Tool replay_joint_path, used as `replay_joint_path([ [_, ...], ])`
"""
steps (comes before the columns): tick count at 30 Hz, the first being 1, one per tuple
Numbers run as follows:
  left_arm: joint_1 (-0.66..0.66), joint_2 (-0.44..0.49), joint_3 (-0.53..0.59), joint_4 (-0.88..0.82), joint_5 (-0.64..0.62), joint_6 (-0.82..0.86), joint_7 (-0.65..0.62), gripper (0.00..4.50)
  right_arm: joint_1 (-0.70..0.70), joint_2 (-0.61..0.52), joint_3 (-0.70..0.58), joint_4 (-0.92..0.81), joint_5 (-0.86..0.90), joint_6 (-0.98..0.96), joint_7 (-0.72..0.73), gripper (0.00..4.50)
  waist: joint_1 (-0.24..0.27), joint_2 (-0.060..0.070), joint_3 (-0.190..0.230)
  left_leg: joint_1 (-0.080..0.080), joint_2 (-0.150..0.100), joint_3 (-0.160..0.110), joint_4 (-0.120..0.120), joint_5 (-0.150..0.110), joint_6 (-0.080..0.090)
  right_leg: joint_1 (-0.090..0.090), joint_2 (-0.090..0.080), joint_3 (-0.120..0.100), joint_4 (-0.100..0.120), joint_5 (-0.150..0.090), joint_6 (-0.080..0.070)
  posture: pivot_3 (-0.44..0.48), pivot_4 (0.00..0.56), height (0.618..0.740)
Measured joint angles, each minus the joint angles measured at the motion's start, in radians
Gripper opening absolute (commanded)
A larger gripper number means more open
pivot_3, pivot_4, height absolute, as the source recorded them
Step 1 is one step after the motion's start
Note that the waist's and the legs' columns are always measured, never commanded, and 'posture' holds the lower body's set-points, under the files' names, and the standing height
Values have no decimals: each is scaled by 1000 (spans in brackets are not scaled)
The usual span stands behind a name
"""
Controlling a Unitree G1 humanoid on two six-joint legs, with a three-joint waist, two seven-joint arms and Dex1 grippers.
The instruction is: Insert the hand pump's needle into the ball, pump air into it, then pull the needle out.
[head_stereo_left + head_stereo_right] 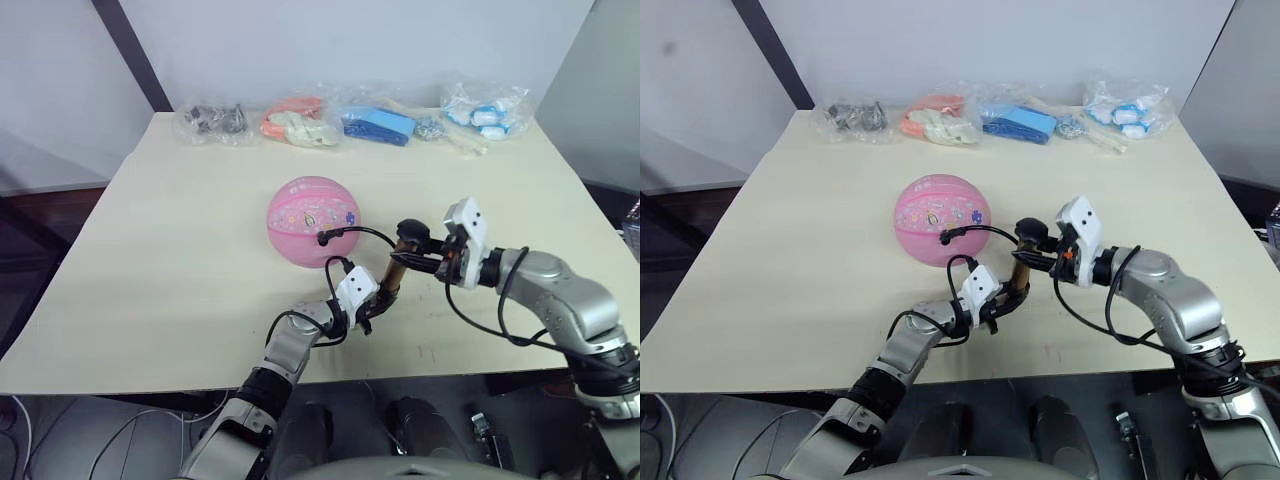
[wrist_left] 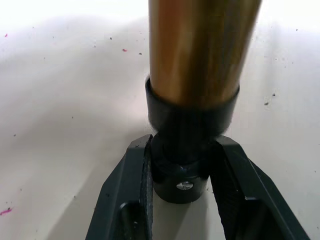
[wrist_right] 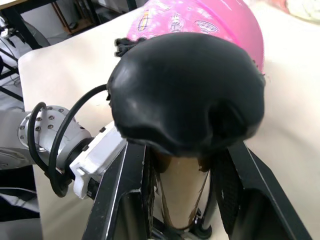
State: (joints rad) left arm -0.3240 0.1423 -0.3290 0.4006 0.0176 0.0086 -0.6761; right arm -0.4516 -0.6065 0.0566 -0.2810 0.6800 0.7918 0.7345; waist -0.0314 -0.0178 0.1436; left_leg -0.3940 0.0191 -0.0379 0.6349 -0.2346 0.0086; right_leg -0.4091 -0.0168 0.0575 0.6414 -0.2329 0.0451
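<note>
Pincers [image 1: 372, 312] [image 1: 425, 262] clamp hand pump [image 1: 393, 281] beside ball [image 1: 312, 221].

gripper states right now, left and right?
Left gripper: shut on the black bottom end of the slim gold-bronze hand pump.
Right gripper: shut on the pump just under its black T-handle.

A lab-like test room is suggested by a bare pale table [image 1: 180, 250], plain white walls [image 1: 300, 45] and bagged sample items [image 1: 385, 123] lined up.
</note>
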Motion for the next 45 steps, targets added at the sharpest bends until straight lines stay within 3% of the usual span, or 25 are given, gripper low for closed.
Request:
replay_joint_path([
  [7, -15, -4, 0, 17, -3, -15, -4, 1101, -180, -107, -181, -79, 210, 184, -28, 1008, 11, -2, 8, -4, -1, 0, 2, 0, 0, -2, -1, 0, 0, 1, 1, 0, 150, 740],
  [14, -17, -5, 1, 23, -4, -18, -5, 1101, -166, -102, -191, -116, 240, 197, -72, 1008, 13, -2, 8, -4, 0, 0, 2, 0, 0, -2, 0, 0, 0, 1, 1, 0, 150, 740],
  [21, -10, 5, 3, 26, -1, -15, 2, 1101, -18, 8, -33, -91, 69, -12, -62, 1008, 4, -6, 2, 3, 2, 1, 2, 0, 0, 2, 1, 0, 1, -1, -1, 0, 150, 740],
  [27, 2, 15, 8, 15, -1, 5, 9, 1101, 63, 90, 119, 64, -110, -209, -16, 1008, -12, -9, -3, 15, 3, 2, 1, 0, 0, 13, 1, 0, 0, -2, -4, 0, 150, 740],
  [34, 13, 18, 7, -5, -1, 19, 15, 1101, 101, 130, 161, 142, -196, -288, 19, 1008, -13, -11, -9, 15, 3, 1, -1, 0, 0, 13, 2, 0, 0, -2, -4, 0, 150, 740],
  [41, 14, 17, -2, -22, 0, 23, 10, 1101, 52, 67, 79, 61, -110, -111, 19, 1008, -8, -6, 1, 10, 2, 1, -1, 0, 0, 8, 0, 0, 0, -3, -4, 0, 150, 740],
  [45, 5, 13, -4, -26, -4, 20, -1, 1101, -36, 3, -33, -12, 26, 50, 9, 1008, -2, -1, 4, -3, 0, 0, 0, 0, 0, -3, 0, 0, 0, 1, 0, 0, 150, 740],
])
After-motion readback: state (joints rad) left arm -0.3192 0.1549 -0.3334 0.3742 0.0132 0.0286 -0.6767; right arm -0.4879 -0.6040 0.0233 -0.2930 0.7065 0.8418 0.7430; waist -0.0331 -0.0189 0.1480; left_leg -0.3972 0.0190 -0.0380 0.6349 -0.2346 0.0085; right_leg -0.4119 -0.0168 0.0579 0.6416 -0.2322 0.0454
